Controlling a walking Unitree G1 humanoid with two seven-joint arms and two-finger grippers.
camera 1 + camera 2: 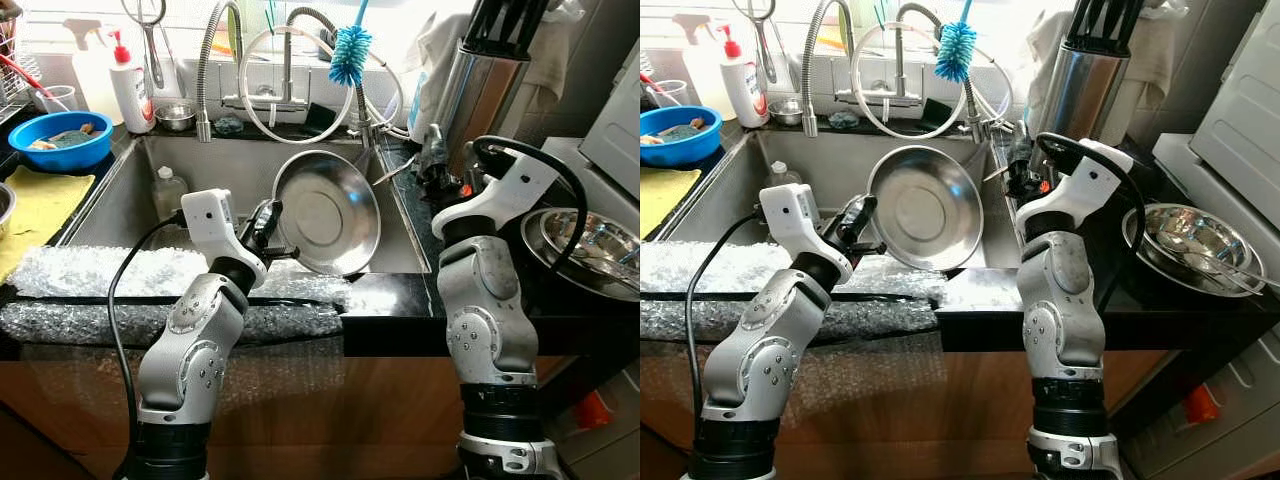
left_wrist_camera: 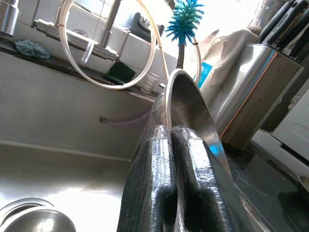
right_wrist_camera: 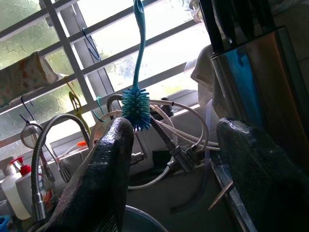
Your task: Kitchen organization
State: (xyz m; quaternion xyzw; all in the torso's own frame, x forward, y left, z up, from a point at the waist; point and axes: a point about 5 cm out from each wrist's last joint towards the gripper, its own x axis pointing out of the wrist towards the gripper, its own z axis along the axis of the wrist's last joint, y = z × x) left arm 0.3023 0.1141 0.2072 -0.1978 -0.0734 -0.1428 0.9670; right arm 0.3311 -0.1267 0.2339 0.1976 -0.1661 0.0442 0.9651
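Black counter point(image 1: 400, 310) — bubble wrap point(image 1: 100, 272), steel bowls point(image 1: 1195, 245).

**Silver arms, black joints, ribbed fingers**

Two arms cased in rounded, matte silver-grey shells, dotted with small dark screw heads in rings. Black collars at elbow and wrist joints. White, boxy wrist housings above each. Left gripper point(image 1: 268, 222): two long black fingers point(image 2: 154, 183), ribbed and faintly glossy up close. Right gripper point(image 1: 437, 165): broad, dark, textured fingers point(image 3: 104, 179), rounded at the tips. One black cable trailing down beside the left arm; another looped in an arc over the right wrist.
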